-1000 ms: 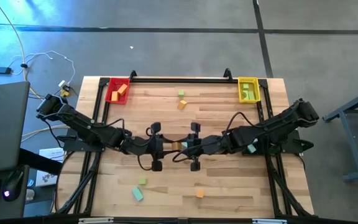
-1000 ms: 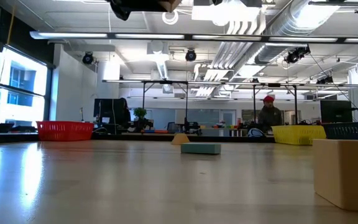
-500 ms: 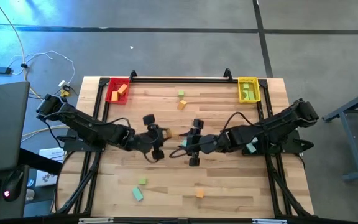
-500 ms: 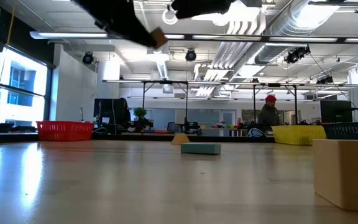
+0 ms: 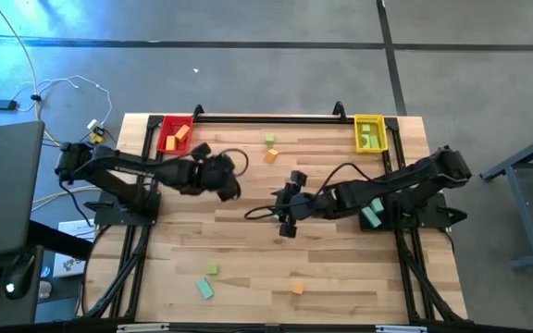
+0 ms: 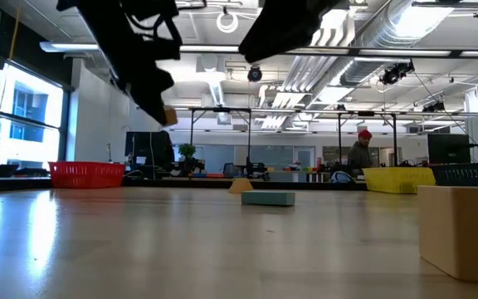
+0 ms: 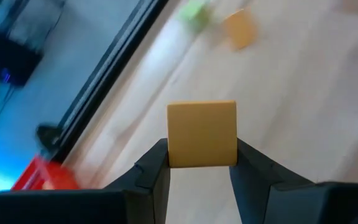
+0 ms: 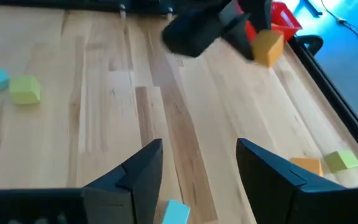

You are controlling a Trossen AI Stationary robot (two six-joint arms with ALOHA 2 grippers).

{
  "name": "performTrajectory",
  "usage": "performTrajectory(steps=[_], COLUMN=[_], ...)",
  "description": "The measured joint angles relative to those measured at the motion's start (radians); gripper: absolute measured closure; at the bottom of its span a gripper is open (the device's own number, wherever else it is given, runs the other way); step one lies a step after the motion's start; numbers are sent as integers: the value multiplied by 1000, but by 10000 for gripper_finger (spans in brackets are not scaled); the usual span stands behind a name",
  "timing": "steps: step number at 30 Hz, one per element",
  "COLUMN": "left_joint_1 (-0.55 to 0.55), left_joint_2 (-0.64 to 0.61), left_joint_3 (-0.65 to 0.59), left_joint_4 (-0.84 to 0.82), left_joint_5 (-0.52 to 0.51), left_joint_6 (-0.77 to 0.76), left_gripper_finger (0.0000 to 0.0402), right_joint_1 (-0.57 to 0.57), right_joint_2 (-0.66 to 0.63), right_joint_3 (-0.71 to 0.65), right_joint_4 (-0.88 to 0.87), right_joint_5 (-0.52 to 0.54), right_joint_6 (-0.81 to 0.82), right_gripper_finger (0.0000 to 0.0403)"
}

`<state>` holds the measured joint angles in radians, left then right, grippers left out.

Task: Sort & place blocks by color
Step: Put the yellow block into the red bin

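Orange cube (image 7: 202, 134) sits clamped between the two fingers of the left claw (image 7: 199, 163); only the left wrist view shows this grip clearly. From above, the left claw (image 5: 222, 176) hides the cube, and in the low view the cube (image 6: 168, 115) is just a small tan spot under the dark arm, well above the counter (image 5: 322, 250).

Right claw (image 8: 199, 163) is released, fingers apart w/ nothing between; bare wood shows in the gap. Its wrist view also catches the other arm holding the orange cube (image 8: 268, 48) farther off, plus a teal piece (image 8: 176, 213) close under its fingers.

Other blocks around: a green one (image 5: 270, 139) and an orange one (image 5: 270, 155) near the far edge, a green (image 5: 212, 269), a teal (image 5: 204, 289) and an orange (image 5: 297, 289) near the front edge. Red tray (image 5: 174, 136) at far left corner has orange pieces inside; yellow tray (image 5: 369, 132) at far right corner has green ones.

Left arm reaches from the left side toward the red tray, claw beside it but not over it. Right arm stretches well above the counter's middle, right claw (image 5: 283, 205) approx. at centre. In the low view a person w/ red cap (image 6: 360, 149) stands in the room behind.
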<state>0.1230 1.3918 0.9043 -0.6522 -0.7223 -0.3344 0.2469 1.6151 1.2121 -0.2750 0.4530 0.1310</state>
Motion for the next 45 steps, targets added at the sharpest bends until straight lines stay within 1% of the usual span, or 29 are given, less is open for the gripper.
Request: performTrajectory(steps=[8, 12, 16, 21, 26, 30, 37, 45], left_joint_1=[197, 301, 407, 534, 631, 683, 732, 740], left_joint_2=[0, 0, 0, 0, 0, 0, 0, 0], left_joint_3=[0, 0, 0, 0, 0, 0, 0, 0], left_joint_4=[-42, -81, -111, -107, -107, -107, -107, -96], left_joint_5=[11, 17, 48, 89, 102, 109, 38, 29], left_joint_6=[-25, -63, -103, -109, -108, -108, -108, -111], left_gripper_finger=[291, 291, 290, 290, 289, 288, 287, 287], right_joint_1=[0, 0, 0, 0, 0, 0, 0, 0], right_joint_2=[45, 61, 74, 76, 76, 76, 76, 76], right_joint_3=[0, 0, 0, 0, 0, 0, 0, 0], right_joint_4=[1, 2, 2, 2, 1, 1, -6, -24], right_joint_5=[-9, -17, -18, -19, -19, -19, -21, -24], right_joint_6=[3, 22, 26, 21, 19, 19, 18, 26], right_gripper_finger=[212, 212, 213, 212, 213, 213, 213, 213])
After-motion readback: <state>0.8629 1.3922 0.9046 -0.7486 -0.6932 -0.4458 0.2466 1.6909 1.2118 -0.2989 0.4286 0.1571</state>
